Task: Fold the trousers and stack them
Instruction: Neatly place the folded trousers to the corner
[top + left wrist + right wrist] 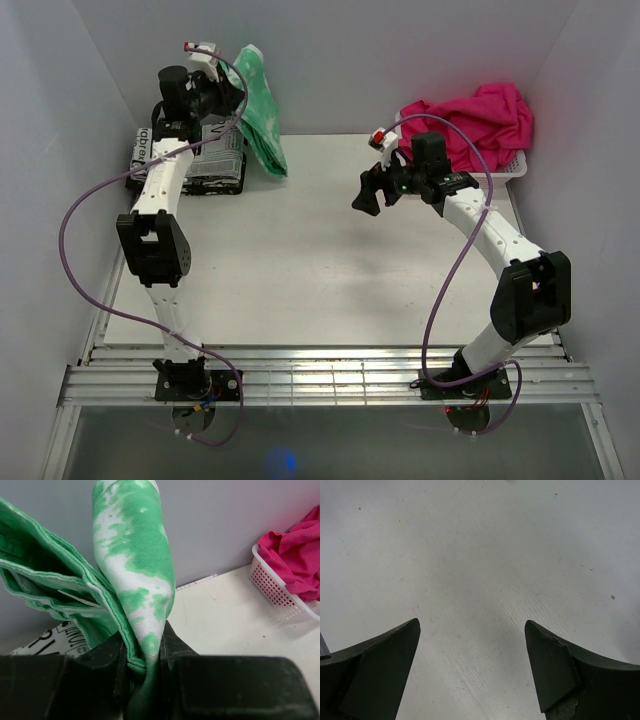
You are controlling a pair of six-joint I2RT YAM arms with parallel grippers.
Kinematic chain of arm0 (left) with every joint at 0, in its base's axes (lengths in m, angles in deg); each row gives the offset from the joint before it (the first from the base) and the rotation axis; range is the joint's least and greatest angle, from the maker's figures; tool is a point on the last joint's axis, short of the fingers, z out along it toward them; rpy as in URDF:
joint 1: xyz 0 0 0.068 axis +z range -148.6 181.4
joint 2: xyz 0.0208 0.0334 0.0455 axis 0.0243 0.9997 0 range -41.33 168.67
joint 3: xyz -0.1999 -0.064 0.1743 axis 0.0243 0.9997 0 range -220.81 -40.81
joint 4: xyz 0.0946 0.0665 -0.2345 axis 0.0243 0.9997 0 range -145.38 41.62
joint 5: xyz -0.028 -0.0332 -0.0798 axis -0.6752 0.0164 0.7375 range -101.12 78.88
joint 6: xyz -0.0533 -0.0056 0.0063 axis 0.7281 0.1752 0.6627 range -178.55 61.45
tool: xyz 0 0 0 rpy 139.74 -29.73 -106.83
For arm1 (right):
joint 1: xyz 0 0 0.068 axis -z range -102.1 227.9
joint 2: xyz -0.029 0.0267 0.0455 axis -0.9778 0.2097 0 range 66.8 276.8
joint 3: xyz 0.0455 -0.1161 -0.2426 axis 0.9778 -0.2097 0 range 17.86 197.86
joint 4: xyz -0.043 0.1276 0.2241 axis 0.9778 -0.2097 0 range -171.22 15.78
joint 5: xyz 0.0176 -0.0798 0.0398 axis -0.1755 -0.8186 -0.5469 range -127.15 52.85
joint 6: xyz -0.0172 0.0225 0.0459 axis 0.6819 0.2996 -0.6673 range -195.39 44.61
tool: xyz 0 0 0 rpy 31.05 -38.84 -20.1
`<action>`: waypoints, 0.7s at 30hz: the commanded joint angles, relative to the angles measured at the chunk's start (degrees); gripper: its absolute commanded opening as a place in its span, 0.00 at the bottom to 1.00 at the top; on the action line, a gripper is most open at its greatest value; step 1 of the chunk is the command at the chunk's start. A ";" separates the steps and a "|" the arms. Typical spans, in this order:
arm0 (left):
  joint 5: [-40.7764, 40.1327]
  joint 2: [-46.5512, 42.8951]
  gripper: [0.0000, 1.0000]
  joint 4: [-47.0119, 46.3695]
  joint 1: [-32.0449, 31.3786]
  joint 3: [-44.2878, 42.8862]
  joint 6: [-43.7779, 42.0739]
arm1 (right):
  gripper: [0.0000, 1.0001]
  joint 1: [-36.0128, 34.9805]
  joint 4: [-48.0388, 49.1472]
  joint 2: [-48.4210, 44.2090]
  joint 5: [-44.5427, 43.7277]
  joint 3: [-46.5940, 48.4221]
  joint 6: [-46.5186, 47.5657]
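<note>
One table (330, 270). One pair of trousers (135, 565), lifted at the far left corner, hanging by the wall. One pink cloth (480, 120) heaped in one white basket (277, 587), far right. One newsprint cloth (205, 165) flat beside the trousers. Two grippers: left gripper (145, 672) clamped on the trousers' edge, right gripper (472, 665) jaws wide apart, empty, over bare table

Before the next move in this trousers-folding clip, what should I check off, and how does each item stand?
1. Left gripper shut on the trousers: ok.
2. Trousers hanging free of the newsprint cloth: cannot tell.
3. Right gripper open and empty: ok.
4. Table bare under the right gripper: ok.
5. Right gripper at the trousers' loose end: not ok, it hovers well apart from them.
6. Pink cloth kept in its basket: ok.
</note>
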 commanded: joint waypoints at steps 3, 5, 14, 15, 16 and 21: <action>3.91 -2.73 0.00 -6.23 4.26 -7.48 0.40 | 0.90 0.14 -0.13 0.41 1.63 3.08 0.36; 5.06 -2.37 0.00 -6.23 5.76 -8.46 1.63 | 0.90 0.14 -0.13 0.58 1.63 3.43 0.28; 15.16 -2.98 0.00 -7.46 12.08 -5.21 4.89 | 0.90 0.14 -0.48 1.29 1.98 4.22 0.01; 15.95 -3.33 0.00 -9.20 12.79 -2.95 6.02 | 0.90 0.14 -0.39 1.29 2.07 4.14 0.01; 18.83 -4.03 0.00 -10.87 14.18 -1.88 6.81 | 0.90 0.14 -0.31 1.29 2.07 4.05 0.01; 22.90 -3.69 0.00 -11.95 16.92 -0.90 6.91 | 0.90 0.14 -0.48 1.72 2.59 4.22 -0.16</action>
